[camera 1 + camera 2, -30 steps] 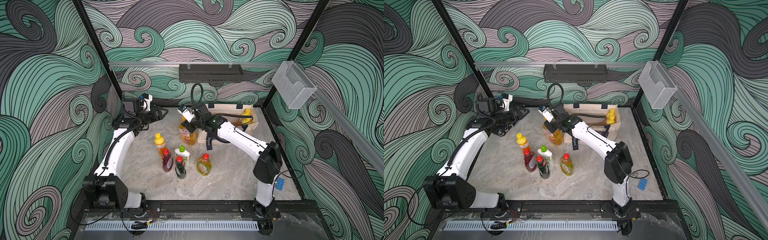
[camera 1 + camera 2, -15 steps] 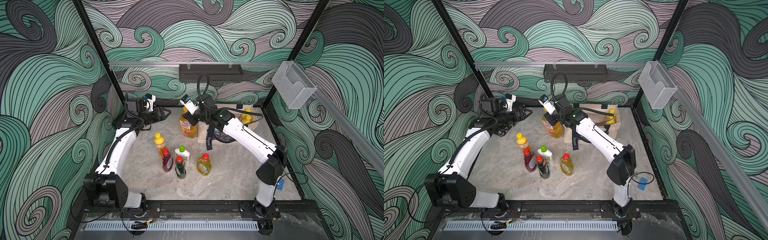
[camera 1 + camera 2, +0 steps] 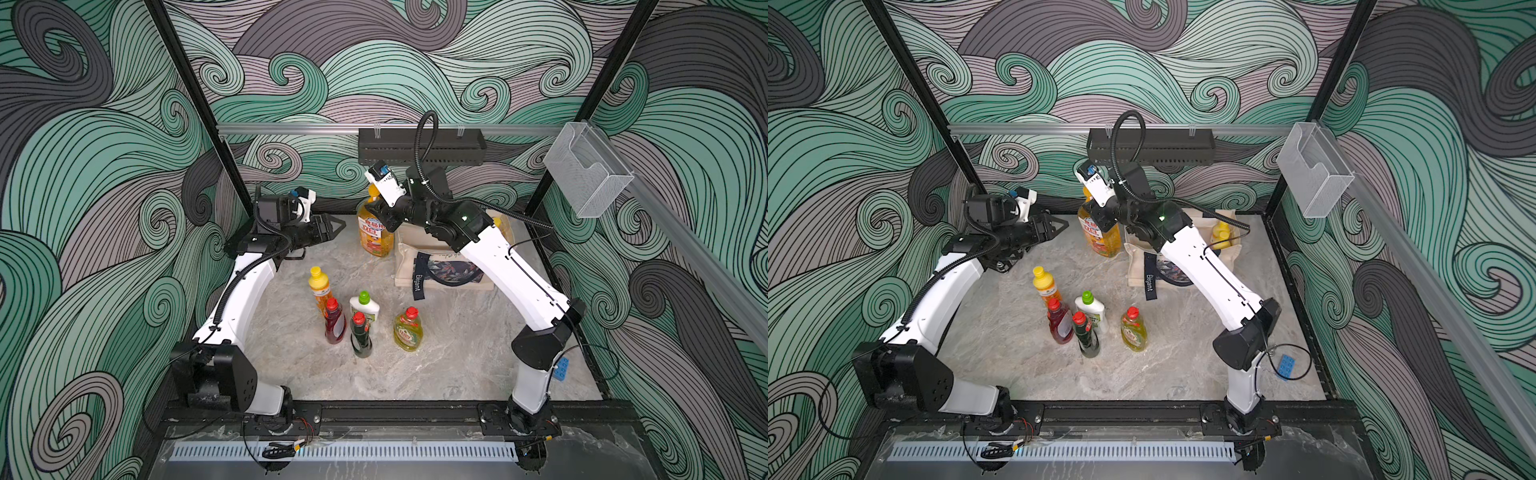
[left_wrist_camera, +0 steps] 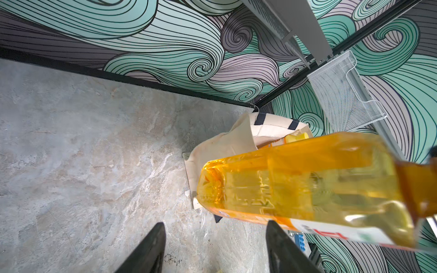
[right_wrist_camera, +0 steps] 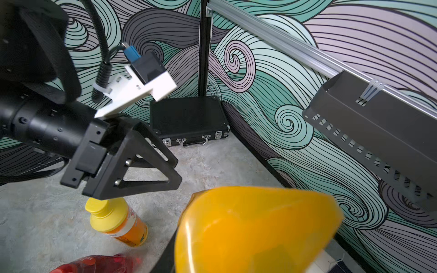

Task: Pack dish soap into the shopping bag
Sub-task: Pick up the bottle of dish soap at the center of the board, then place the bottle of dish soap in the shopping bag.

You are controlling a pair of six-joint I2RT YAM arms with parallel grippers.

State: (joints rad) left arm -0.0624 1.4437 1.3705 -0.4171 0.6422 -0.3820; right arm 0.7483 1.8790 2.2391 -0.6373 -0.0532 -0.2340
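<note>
My right gripper [image 3: 381,211] is shut on the neck of the big amber pump bottle [image 3: 376,237] [image 5: 255,229], which hangs above the table just left of the shopping bag [image 3: 405,257] [image 4: 220,146]. The cream bag stands open with a yellow-capped bottle [image 3: 496,222] [image 4: 298,137] inside. My left gripper [image 3: 336,226] [image 4: 215,224] is open and empty, close to the amber bottle's left side. Standing mid-table are an orange yellow-capped bottle [image 3: 319,286], a red one [image 3: 334,322], a white green-capped one [image 3: 365,307], a dark-green one [image 3: 360,336] and a yellow red-capped one [image 3: 408,330].
A black hard case [image 5: 189,120] lies in the back left corner behind my left arm. A dark slotted tray [image 3: 419,145] hangs on the back rail and a clear holder [image 3: 586,170] on the right rail. A blue block [image 3: 561,369] sits by the right arm's base.
My right gripper has lifted the amber pump bottle off the table, and that arm has risen. My left gripper has edged right towards the bottle.
</note>
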